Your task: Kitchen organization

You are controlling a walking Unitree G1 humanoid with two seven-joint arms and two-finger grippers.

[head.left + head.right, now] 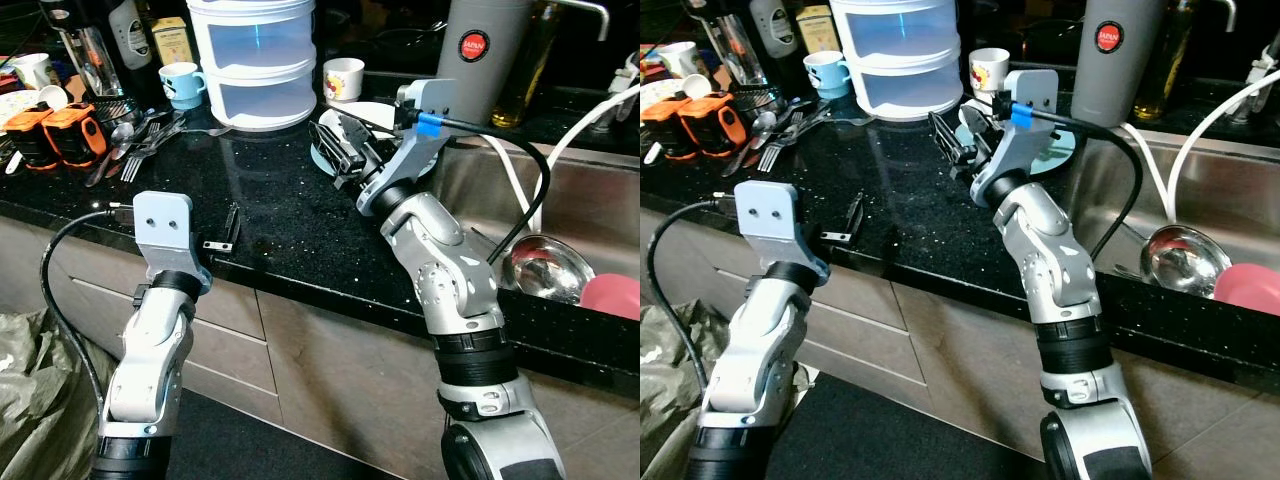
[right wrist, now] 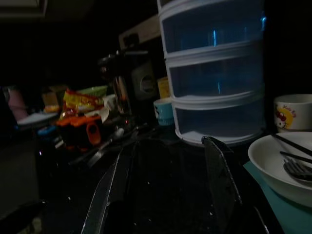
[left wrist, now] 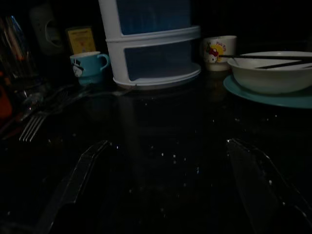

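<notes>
Items counted on the black countertop (image 1: 280, 200) and in the sink (image 1: 480, 180): two mugs, one blue mug (image 1: 184, 84) and one white cartoon mug (image 1: 343, 78); one further white cup (image 1: 32, 70) at the far left; one stacked drawer unit (image 1: 252, 60), two tiers visible from the head views, three from the right wrist view; one white bowl (image 3: 270, 73) on one teal plate (image 3: 292, 100); two orange devices (image 1: 55, 130); one grey flask (image 1: 482, 55); one steel bowl (image 1: 545, 268) and one pink item (image 1: 612, 295) in the sink; cutlery pile (image 1: 135, 145), several forks and spoons, exact number cannot be told; two robot grippers, left gripper (image 1: 228, 232) and right gripper (image 1: 335, 150).
</notes>
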